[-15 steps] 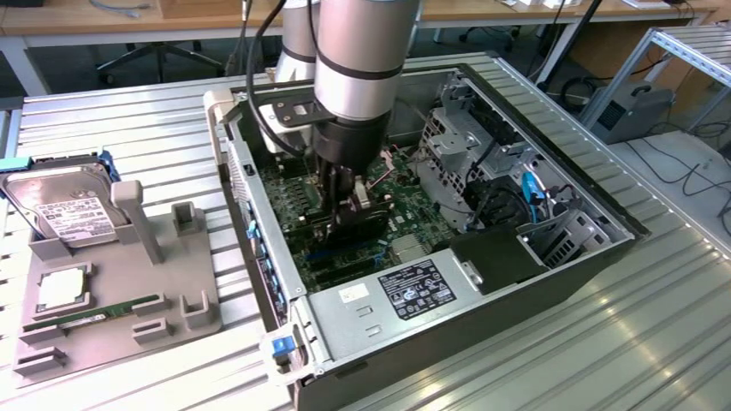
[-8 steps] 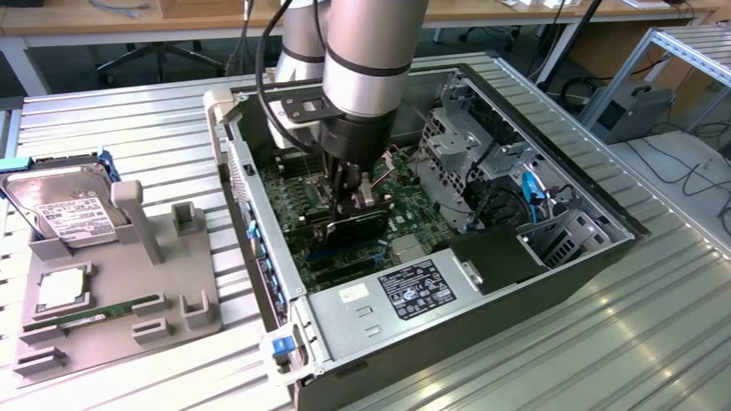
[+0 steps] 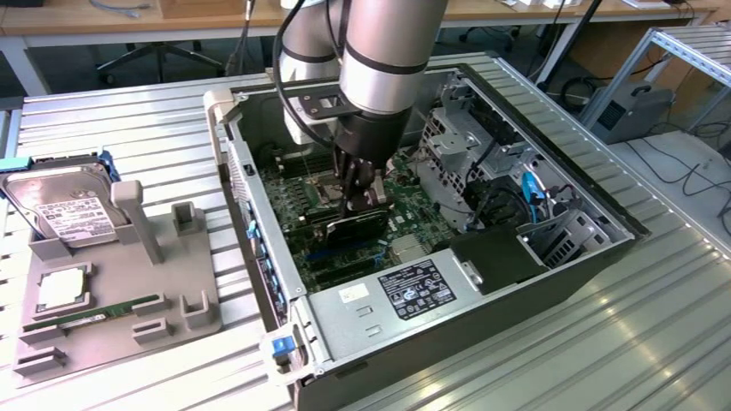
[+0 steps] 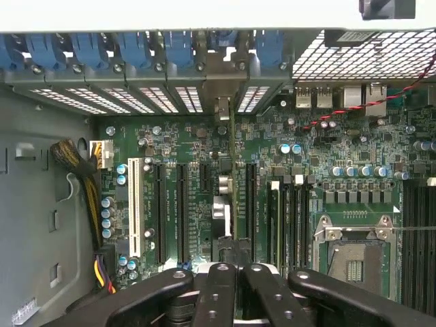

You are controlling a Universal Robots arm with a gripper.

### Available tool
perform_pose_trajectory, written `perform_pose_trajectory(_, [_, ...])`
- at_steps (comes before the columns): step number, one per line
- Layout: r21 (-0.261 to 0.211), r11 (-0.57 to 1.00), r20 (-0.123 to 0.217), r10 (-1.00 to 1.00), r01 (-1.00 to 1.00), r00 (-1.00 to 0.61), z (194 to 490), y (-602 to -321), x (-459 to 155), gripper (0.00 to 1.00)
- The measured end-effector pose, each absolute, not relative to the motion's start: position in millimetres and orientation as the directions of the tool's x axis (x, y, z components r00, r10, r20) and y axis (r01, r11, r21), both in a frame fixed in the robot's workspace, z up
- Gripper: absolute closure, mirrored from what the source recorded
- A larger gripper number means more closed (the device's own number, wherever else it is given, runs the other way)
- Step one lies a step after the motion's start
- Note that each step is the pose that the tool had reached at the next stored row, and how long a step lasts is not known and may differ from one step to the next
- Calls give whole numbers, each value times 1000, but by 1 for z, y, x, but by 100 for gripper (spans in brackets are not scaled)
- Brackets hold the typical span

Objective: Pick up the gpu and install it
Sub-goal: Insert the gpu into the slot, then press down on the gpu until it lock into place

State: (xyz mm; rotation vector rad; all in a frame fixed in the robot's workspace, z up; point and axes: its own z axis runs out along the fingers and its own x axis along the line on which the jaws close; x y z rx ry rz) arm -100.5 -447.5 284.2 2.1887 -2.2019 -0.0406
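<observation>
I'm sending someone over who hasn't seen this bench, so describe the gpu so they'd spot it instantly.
Find the open computer case on the slatted table. Over its green motherboard, the tool is shut on the gpu: a thin dark card standing on edge, unlike the flat boards around it.

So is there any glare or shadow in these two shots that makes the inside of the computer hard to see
Exterior view: light streaks glare on the ribbed metal table, while the arm darkens the green board around the claw and the black card it grips. Wrist view: the board is evenly lit and readable, the case rim along one edge is washed out white, and the claw's fingers are dark.
</observation>
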Motion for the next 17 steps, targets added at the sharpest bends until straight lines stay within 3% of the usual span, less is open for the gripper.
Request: perform_pose_trajectory(17, [44, 6, 8, -1000, -999, -6, 284, -448, -115, 89])
